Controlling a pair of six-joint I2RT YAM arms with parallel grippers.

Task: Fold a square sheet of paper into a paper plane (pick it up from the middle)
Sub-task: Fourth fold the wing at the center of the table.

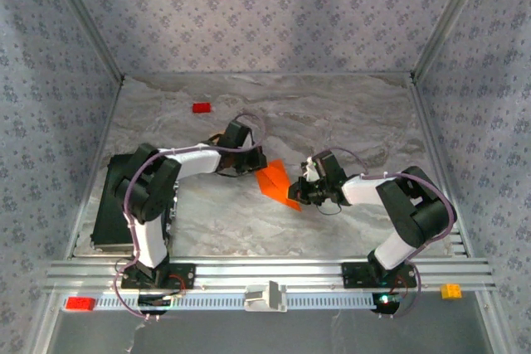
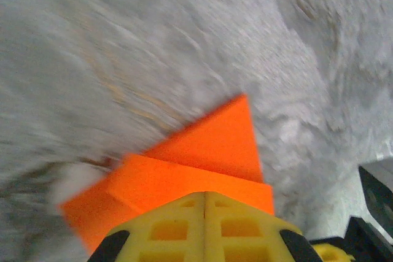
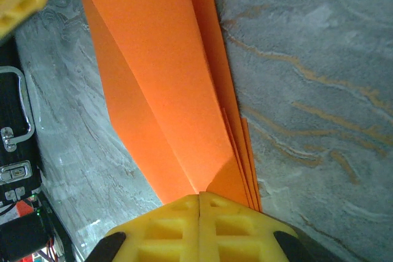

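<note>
The orange paper (image 1: 274, 180) lies folded into a pointed, layered shape at the middle of the marbled table (image 1: 348, 113), caught between both claws. The left gripper (image 1: 251, 165) sits at its 10 o'clock, jaws together, tips against the fold. The right gripper (image 1: 297, 196) meets it from 4 o'clock, jaws also together, at the narrow end where the stacked edges converge. Whether either actually pinches the paper, I cannot tell.

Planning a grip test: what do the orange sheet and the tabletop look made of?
Orange sheet: thin matte paper, judging by sharp creases and stacked layer edges. Tabletop: grey stone-like veining, perhaps marble or printed laminate; cannot tell which.
</note>
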